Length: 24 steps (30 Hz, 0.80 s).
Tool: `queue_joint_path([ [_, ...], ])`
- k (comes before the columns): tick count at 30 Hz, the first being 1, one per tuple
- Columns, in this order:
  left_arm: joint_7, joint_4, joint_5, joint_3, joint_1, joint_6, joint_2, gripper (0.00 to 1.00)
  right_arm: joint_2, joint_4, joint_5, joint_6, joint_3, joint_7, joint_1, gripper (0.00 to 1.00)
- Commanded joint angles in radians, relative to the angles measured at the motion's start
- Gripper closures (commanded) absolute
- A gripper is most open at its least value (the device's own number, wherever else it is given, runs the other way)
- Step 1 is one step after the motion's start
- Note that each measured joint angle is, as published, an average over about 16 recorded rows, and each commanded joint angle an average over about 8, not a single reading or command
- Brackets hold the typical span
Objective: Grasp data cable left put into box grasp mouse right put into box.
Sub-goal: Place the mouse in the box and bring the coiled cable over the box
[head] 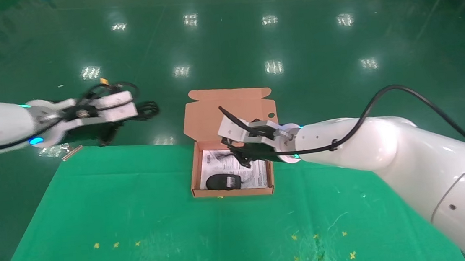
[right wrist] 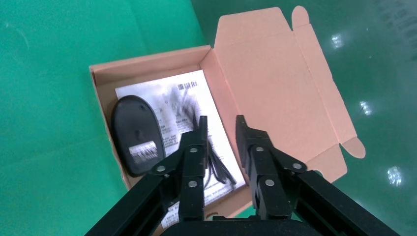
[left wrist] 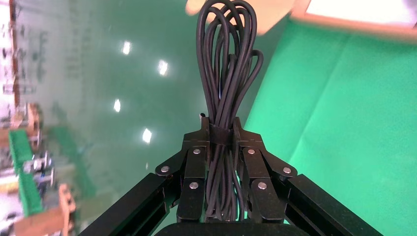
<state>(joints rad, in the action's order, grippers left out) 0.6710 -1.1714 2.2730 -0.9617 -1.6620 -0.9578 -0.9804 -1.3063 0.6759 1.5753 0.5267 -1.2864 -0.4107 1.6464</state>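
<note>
My left gripper [head: 127, 116] hangs beyond the table's far left corner, over the floor, shut on the data cable [head: 146, 108]. Up close the data cable [left wrist: 226, 59] is a strapped bundle of thick black loops reaching past the left gripper [left wrist: 221, 129]. The box [head: 194, 167] lies open at the table's far middle, its lid [head: 230, 109] folded back. The mouse [head: 221, 182] rests inside on a printed leaflet. My right gripper [head: 241, 157] hovers over the box, open and holding nothing. The right gripper [right wrist: 221, 123] has the mouse [right wrist: 134, 135] and its thin cord [right wrist: 216, 164] below it.
A green cloth [head: 139, 222] covers the table, with small yellow cross marks near the front. A small flat strip [head: 71, 153] lies at the far left corner. Shiny green floor [head: 250, 40] lies beyond the far edge. The leaflet [right wrist: 182, 96] covers the box floor.
</note>
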Motion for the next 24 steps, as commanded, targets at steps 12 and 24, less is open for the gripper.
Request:
queue_joint_path([
  [12, -0.267, 0.27, -0.164, -0.024, 0.101, 0.272, -0.216, 1.0, 0.198, 0.129, 0.034, 0.012, 0.005, -0.033, 0.055, 0.0],
  [24, -0.597, 0.514, -0.372, -0.057, 0.137, 0.419, -0.38, 1.0, 0.42, 0.378, 0.118, 0.046, -0.004, -0.159, 0.1, 0.0],
])
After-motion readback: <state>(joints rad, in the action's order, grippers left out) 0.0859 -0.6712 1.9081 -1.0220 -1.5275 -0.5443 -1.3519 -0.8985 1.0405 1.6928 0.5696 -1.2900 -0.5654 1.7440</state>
